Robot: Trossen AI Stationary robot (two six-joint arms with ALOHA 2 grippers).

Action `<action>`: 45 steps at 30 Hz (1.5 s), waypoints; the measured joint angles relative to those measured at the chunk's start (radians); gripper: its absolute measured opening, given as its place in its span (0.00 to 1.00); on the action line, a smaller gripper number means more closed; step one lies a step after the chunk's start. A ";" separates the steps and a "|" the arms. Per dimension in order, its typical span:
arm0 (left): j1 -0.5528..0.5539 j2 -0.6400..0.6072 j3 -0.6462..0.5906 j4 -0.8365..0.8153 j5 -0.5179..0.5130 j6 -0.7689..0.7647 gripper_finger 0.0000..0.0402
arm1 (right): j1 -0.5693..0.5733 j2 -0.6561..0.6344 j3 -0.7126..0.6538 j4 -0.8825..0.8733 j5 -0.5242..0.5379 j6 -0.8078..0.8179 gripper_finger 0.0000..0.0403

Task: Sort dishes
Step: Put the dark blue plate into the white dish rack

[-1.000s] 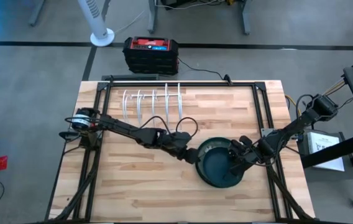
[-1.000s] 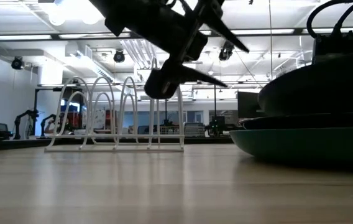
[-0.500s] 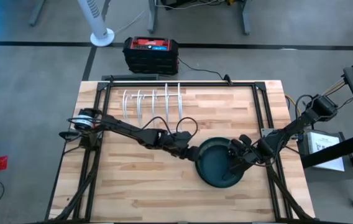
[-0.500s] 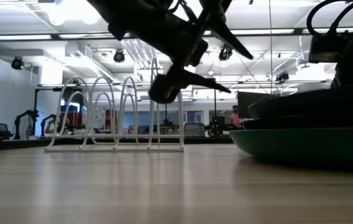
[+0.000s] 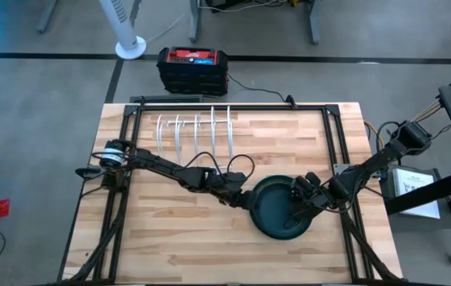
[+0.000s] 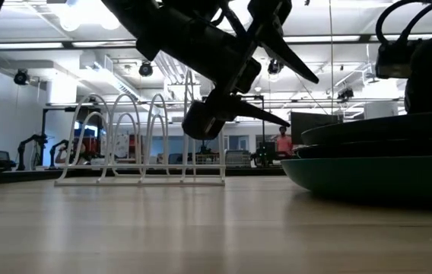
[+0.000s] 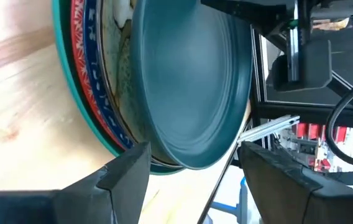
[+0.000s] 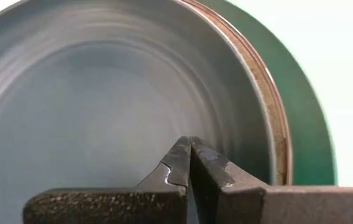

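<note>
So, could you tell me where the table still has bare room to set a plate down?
Bare wood lies along the near edge of the table and right of the wire rack. It is crowded mid-table, where the left tool and right tool flank the plate stack.

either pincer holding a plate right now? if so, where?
Neither. The left pincer is open, its fingers above and just short of the left edge of the top teal plate. The right pincer is shut with nothing between its tips, over that plate.
</note>
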 joint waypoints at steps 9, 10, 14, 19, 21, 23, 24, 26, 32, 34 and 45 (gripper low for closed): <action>0.001 0.043 0.000 0.028 -0.012 0.000 0.59 | 0.000 -0.001 -0.048 0.109 0.014 0.001 0.00; 0.001 0.046 0.000 0.033 -0.014 0.000 0.59 | 0.000 -0.001 -0.048 0.112 0.014 0.001 0.00; 0.001 0.048 0.000 0.079 -0.022 0.000 0.59 | 0.000 0.000 -0.051 0.127 0.018 0.001 0.00; 0.001 0.047 0.000 0.130 -0.023 0.008 0.59 | 0.000 0.000 -0.060 0.136 0.045 0.002 0.00; 0.001 0.047 0.000 0.125 -0.026 0.008 0.59 | 0.000 0.000 -0.066 0.142 0.054 0.008 0.00; 0.001 0.047 0.000 0.124 -0.029 0.008 0.59 | 0.000 0.000 -0.074 0.155 0.063 0.013 0.00; 0.001 0.047 0.000 0.125 -0.033 0.008 0.59 | 0.000 0.000 -0.079 0.167 0.066 0.013 0.00; 0.001 0.047 0.000 0.127 -0.047 0.010 0.59 | 0.000 0.000 -0.089 0.195 0.070 0.012 0.00; 0.001 0.047 0.000 0.136 -0.080 0.015 0.59 | 0.000 0.000 -0.122 0.291 0.096 0.001 0.00; 0.004 0.047 0.000 0.147 -0.101 0.015 0.59 | 0.000 0.001 -0.127 0.313 0.112 -0.003 0.00; 0.027 0.047 0.000 0.200 -0.112 0.004 0.59 | 0.000 0.001 -0.128 0.370 0.194 -0.039 0.00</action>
